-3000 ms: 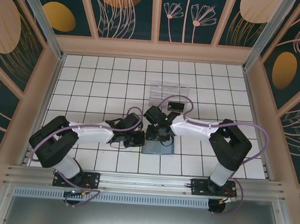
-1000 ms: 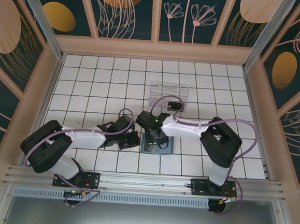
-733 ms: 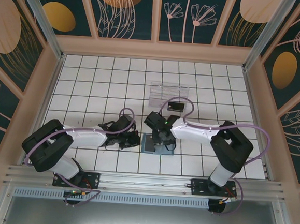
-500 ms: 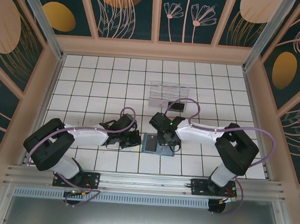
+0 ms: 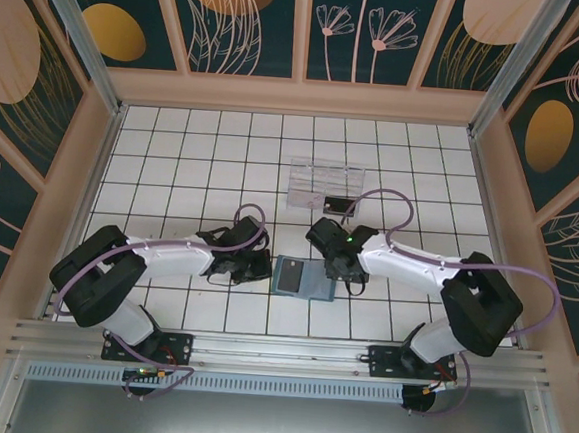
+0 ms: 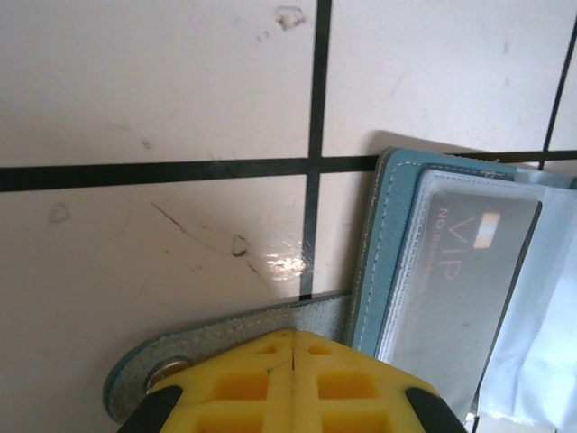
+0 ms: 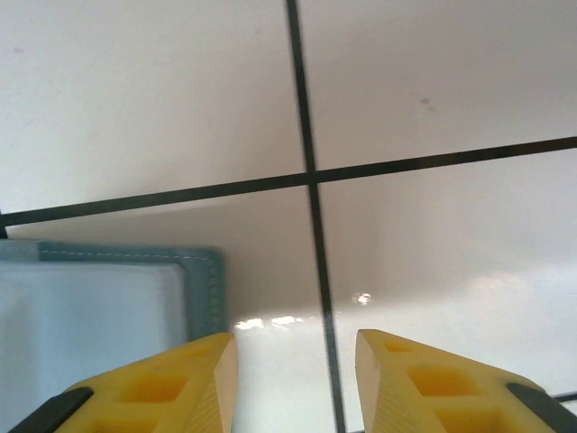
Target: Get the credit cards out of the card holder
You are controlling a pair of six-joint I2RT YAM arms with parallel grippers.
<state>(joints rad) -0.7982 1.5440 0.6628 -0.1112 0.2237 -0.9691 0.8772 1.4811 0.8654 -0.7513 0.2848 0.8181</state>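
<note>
The card holder (image 5: 309, 283) is lying open and flat on the tiled surface (image 5: 194, 159), between the two claws. The left claw (image 5: 262, 268) is sitting at its left edge and the right claw (image 5: 341, 274) at its right edge.

In the left wrist view, the left claw (image 6: 293, 379) is showing its yellow fingers pressed together with only a thin seam between them. They are resting over the card holder's strap (image 6: 225, 338), whose metal snap (image 6: 165, 368) is peeking out just beside them. I cannot tell whether the strap is being pinched or only covered. The teal edge of the card holder (image 6: 389, 234) is running up just right of the fingers. A black VIP card (image 6: 469, 262) is sitting inside a clear pocket there.

In the right wrist view, the right claw (image 7: 293, 383) is standing with its fingers apart and bare tile showing between them. A corner of the card holder (image 7: 203, 271) is lying just beyond the left finger, not between the two.

Farther back, another black card (image 5: 338, 206) is lying at the near right corner of a clear tray (image 5: 318, 174), well apart from both claws.
</note>
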